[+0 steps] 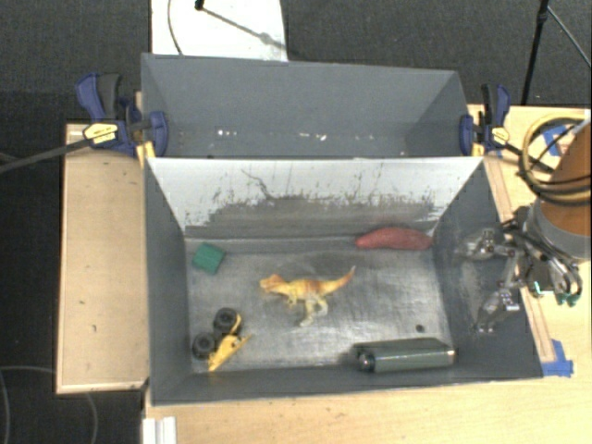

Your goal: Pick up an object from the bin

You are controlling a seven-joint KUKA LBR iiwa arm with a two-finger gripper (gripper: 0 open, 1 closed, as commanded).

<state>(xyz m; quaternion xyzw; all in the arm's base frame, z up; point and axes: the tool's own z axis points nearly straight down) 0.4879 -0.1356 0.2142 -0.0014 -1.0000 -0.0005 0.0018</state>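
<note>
My gripper (497,294) hangs at the bin's right side, over the sloping right wall and above the floor. Nothing shows in it. Nearest to it, a dark grey cylinder (407,354) lies on its side along the front wall, to the gripper's lower left. A red elongated thing (393,239) rests against the back wall, to the gripper's upper left. A yellow toy dinosaur (306,289) lies in the middle of the floor.
A small green block (208,259) sits at the back left. A yellow toy vehicle with black wheels (220,334) lies in the front left corner. The arm with its cables stands outside the bin's right rim.
</note>
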